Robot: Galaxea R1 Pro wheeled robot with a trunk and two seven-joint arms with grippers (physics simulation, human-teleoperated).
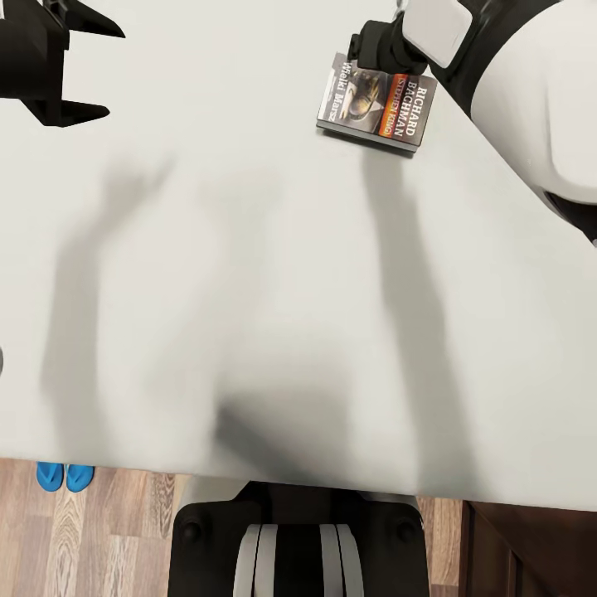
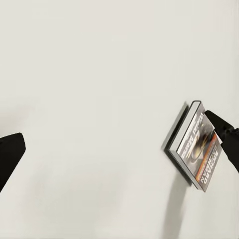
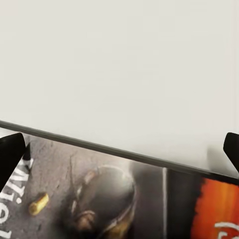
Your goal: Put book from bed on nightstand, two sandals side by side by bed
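Observation:
The book [image 1: 377, 104] lies flat on the pale mattress of the bed [image 1: 249, 290], far right of centre, its dark cover with the orange band facing up. My right gripper [image 1: 375, 51] hovers at the book's far edge. In the right wrist view the cover of the book [image 3: 104, 199] is very close, and the black fingertips [image 3: 10, 155] stand wide apart, open, on either side. My left gripper [image 1: 93, 73] is open over bare mattress at the far left. The left wrist view shows the book [image 2: 195, 148] from the side. Two blue sandals [image 1: 65, 476] lie together on the floor beside the bed.
Brown wood-plank floor [image 1: 124, 539] runs along the bed's near edge. A dark brown wooden piece [image 1: 531, 551] stands at the near right corner; I cannot tell whether it is a nightstand or the bed frame. My own base [image 1: 298, 539] is against the bed's edge.

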